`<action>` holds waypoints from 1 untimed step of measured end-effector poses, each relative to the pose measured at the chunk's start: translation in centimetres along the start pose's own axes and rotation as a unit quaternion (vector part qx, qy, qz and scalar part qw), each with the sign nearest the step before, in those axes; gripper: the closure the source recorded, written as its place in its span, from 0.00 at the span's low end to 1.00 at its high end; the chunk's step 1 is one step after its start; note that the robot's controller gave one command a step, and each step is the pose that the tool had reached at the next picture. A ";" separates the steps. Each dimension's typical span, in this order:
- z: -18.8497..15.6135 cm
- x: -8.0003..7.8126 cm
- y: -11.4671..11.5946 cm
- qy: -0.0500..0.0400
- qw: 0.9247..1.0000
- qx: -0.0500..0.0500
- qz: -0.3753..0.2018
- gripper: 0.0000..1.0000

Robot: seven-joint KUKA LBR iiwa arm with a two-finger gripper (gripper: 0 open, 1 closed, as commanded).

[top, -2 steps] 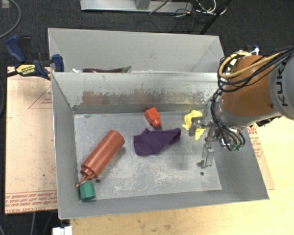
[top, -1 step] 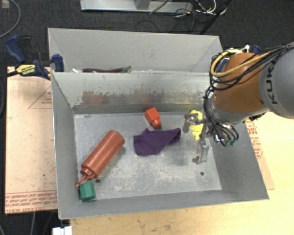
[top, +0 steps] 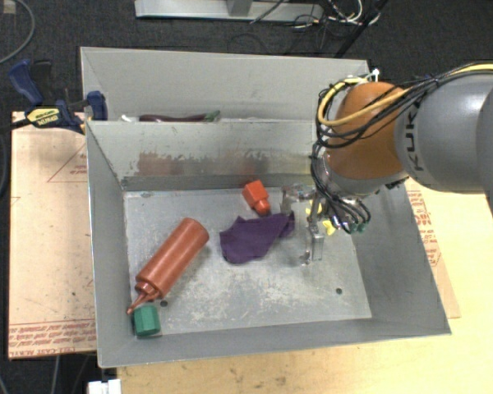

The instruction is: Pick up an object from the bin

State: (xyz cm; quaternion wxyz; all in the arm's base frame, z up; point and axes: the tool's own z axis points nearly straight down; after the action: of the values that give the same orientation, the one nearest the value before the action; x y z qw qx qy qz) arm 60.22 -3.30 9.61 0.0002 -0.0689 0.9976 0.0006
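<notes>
Purple cloth (top: 251,238) is lying just left of my tool (top: 311,240). I cannot tell whether that tool is clenching.

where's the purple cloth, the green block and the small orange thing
purple cloth (top: 248,240), camera view, middle of the crumpled fabric
green block (top: 146,322), camera view, its top face
small orange thing (top: 255,194), camera view, its middle

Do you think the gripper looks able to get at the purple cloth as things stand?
Probably yes: the purple cloth lies uncovered on the bin floor right beside the gripper, and the small orange piece sits at its far edge, not between them.
</notes>
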 end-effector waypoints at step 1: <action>0.1 -1.8 0.7 -0.004 0.999 0.001 0.046 0.00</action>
State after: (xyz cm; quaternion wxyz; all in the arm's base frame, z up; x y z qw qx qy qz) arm 61.90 -2.37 9.54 0.0044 -0.0225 0.9997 0.0002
